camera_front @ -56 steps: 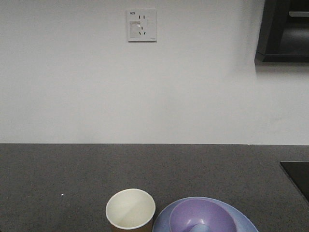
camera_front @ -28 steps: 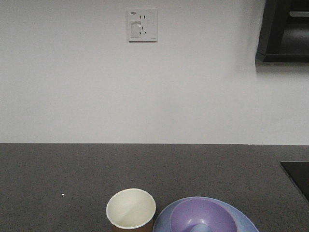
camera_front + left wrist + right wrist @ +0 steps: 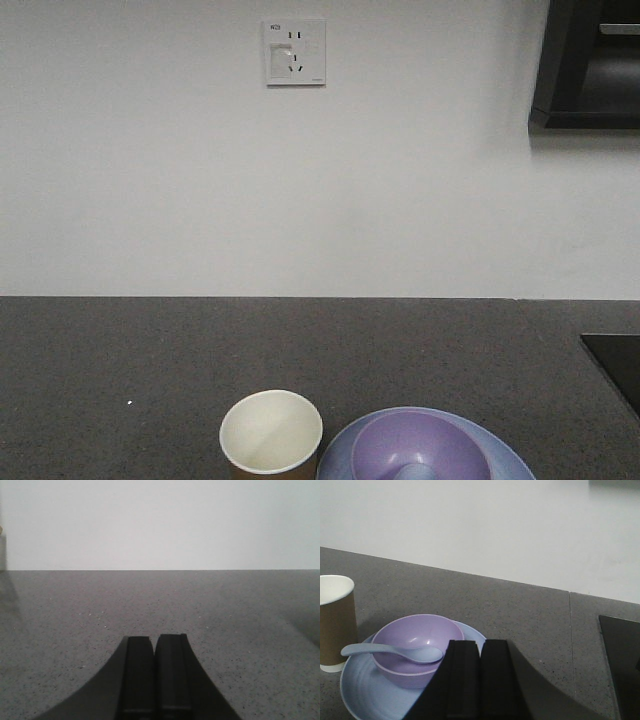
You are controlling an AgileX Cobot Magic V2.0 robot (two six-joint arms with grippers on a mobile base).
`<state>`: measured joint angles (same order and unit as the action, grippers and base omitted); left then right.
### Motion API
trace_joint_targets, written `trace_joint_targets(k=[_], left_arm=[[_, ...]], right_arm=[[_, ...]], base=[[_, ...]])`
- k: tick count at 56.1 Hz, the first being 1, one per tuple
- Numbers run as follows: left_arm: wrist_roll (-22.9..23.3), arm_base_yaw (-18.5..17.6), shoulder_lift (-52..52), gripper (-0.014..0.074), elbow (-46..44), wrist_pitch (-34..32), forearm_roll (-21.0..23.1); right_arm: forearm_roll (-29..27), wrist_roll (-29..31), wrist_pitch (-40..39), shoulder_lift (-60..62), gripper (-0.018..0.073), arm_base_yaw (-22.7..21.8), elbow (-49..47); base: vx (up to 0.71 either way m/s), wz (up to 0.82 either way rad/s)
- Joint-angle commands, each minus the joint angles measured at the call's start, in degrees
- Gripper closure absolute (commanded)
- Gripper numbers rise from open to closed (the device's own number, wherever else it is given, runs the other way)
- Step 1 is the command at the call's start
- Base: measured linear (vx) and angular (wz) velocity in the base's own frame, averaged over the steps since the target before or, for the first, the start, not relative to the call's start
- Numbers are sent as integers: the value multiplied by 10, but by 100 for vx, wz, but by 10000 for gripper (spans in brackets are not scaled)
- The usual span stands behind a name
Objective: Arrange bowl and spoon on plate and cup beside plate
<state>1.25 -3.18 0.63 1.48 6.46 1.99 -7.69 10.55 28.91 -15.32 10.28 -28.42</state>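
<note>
The lilac bowl (image 3: 415, 642) sits on the pale blue plate (image 3: 362, 690), seen too at the front view's bottom edge as bowl (image 3: 420, 445) on plate (image 3: 500, 450). The pale blue spoon (image 3: 395, 652) lies in the bowl, scoop inside and handle out over the left rim. The cup (image 3: 335, 622), brown outside and cream inside, stands upright just left of the plate; cup (image 3: 271, 432). My right gripper (image 3: 480, 642) is shut and holds nothing, right of the bowl over the plate's edge. My left gripper (image 3: 154, 639) is shut over bare countertop.
A dark speckled countertop (image 3: 150, 350) runs back to a white wall with a socket (image 3: 294, 52). A black cooktop panel (image 3: 615, 365) lies at the right, and a dark cabinet (image 3: 590, 60) hangs at the upper right.
</note>
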Motion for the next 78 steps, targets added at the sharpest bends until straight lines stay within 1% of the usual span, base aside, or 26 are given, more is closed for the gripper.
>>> trace_joint_targets(k=[1,30,33,38,45,47,51,57,58,60,78], left_arm=[[-1,1,4,600,-14,-43,5],[-1,1,4,600,-14,-42,5],[-1,1,4,600,-14,-42,5],[-1,1,4,600,-14,-41,5],[-1,1,4,600,-14,-39,5],[-1,1,4,600,-14,-39,5],[-1,1,4,600,-14,-39,5],[-1,1,4,600,-14,-39,5],[-1,1,4,600,-14,-39,5],[-1,1,4,600,-14,-39,5],[-1,1,4,600,-14,-39,5]], right_arm=[[-1,5,-47,-6,571,1,-15],[-1,5,-47,-6,571,1,-15],[9,2,-54,-4,571,1,-8],[31,-35,-82,10,571,-13,33],[77,-115,-159,51,571,-68,135],[89,-128,-178,67,571,-80,162],[94,-134,-227,100,571,-105,227],[70,-134,-282,146,571,-130,307],[65,-134,-284,153,571,-130,309],[59,-134,-251,166,571,-135,304],[59,-129,-252,163,571,-135,304]], base=[[0,0],[0,0],[0,0],[0,0],[0,0],[0,0],[0,0],[0,0],[0,0],[0,0],[0,0]])
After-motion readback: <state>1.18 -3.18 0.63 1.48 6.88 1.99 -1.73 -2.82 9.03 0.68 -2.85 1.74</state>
